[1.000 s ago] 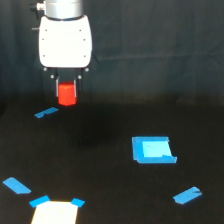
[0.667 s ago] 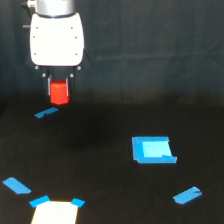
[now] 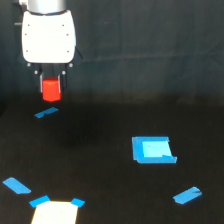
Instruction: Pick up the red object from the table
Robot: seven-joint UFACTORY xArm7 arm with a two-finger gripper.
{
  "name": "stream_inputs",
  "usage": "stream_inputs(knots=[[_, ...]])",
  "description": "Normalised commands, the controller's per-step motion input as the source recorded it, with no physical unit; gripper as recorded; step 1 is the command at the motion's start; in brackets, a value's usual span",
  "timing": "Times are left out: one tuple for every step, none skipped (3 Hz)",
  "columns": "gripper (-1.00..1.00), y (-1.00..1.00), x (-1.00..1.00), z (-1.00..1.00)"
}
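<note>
The red object [image 3: 51, 89] is a small bright red-orange block held in the air above the black table [image 3: 100, 165], at the exterior view's upper left. My gripper [image 3: 51, 86] hangs from the white arm body [image 3: 48, 36] and is shut on the red object, with a dark finger on each side of it. The block is clear of the surface, above a small blue tape strip [image 3: 46, 113].
A blue-edged square patch [image 3: 152, 149] lies at the exterior view's right of centre. More blue tape pieces sit at the lower right [image 3: 187, 195] and lower left [image 3: 16, 185]. A pale sheet [image 3: 55, 212] with blue-taped corners lies at the bottom edge.
The arm has shifted toward the exterior view's left with the red object still in its grip, staying raised above the table.
</note>
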Motion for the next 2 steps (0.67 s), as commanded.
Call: stream_inputs(knots=[[-1.00, 0.29, 0.14, -0.08], [-0.52, -1.00, -0.39, 0.89]])
